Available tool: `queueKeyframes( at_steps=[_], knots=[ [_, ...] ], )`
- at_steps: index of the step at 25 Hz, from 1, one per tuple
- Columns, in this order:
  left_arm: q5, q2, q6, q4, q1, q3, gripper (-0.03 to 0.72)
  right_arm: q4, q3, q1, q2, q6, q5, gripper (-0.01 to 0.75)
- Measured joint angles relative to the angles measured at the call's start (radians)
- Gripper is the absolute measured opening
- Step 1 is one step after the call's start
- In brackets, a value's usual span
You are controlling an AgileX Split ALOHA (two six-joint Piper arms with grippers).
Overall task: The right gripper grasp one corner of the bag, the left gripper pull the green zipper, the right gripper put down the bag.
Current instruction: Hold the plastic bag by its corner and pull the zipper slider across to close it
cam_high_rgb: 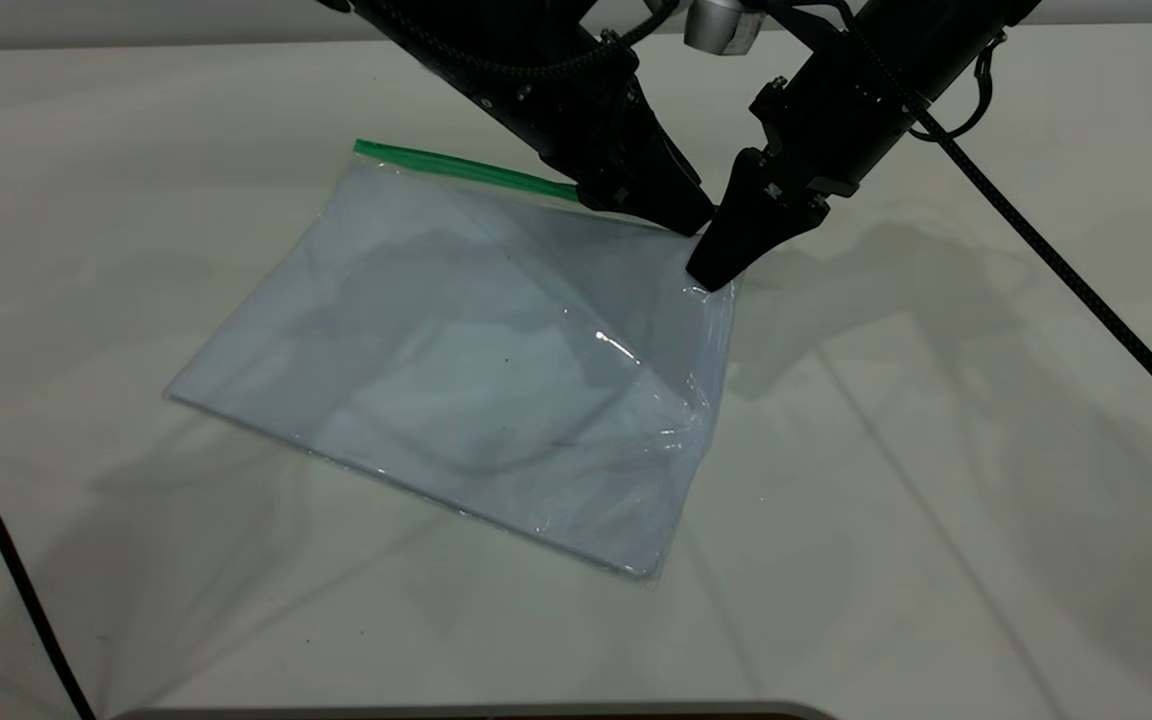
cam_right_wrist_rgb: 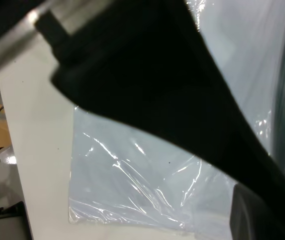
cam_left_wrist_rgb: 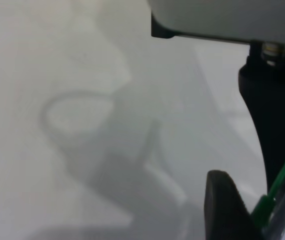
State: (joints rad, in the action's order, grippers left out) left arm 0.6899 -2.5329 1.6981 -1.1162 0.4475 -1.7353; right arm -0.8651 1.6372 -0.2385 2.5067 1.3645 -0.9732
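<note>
So the flat clear plastic bag (cam_high_rgb: 456, 370) with white paper inside is lying on the white table (cam_high_rgb: 936, 480), roughly mid-table and angled, one corner pointing toward the near edge. Its thin bright green zipper (cam_high_rgb: 461, 167) runs along the far long edge.

The right gripper (cam_high_rgb: 711, 275), the black pointed one under the white-grey cylinder, has its tips pressed together on the corner of the bag (cam_high_rgb: 721, 290) at the right end of that edge, and the plastic there looks lifted and crinkly.

The left gripper (cam_high_rgb: 691, 218), the bulkier black one, sits right on the zipper line just beside it. In the left wrist view its fingers (cam_left_wrist_rgb: 225, 205) straddle the green strip, but I can't tell if they're actually pinching it.
</note>
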Motion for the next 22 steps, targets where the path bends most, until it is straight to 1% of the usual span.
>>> queueKeyframes(
  at_steps=[2, 4, 7, 10, 12, 16, 22],
  knots=[
    [-0.001, -0.003, 0.015, -0.011, 0.000, 0.000, 0.387, 0.000, 0.000, 0.000, 0.001, 0.000, 0.000, 0.034],
    [-0.003, -0.003, 0.029, -0.021, 0.000, 0.000, 0.365, 0.000, 0.000, 0.000, 0.001, 0.000, 0.000, 0.034],
    [-0.015, -0.003, 0.048, -0.031, 0.001, 0.000, 0.288, 0.000, 0.000, 0.000, 0.001, 0.000, 0.001, 0.034],
    [-0.015, -0.003, 0.056, -0.030, 0.002, 0.000, 0.195, 0.000, 0.000, 0.000, 0.001, 0.000, 0.006, 0.034],
    [-0.015, -0.003, 0.060, -0.028, 0.002, 0.000, 0.163, 0.000, 0.000, 0.000, 0.001, 0.000, 0.007, 0.034],
    [-0.017, -0.003, 0.060, -0.025, 0.002, 0.000, 0.146, 0.000, 0.000, 0.000, 0.001, 0.000, 0.008, 0.034],
    [-0.036, -0.003, 0.062, -0.019, 0.002, 0.000, 0.145, 0.000, 0.000, 0.003, 0.001, 0.000, 0.014, 0.034]
  ],
)
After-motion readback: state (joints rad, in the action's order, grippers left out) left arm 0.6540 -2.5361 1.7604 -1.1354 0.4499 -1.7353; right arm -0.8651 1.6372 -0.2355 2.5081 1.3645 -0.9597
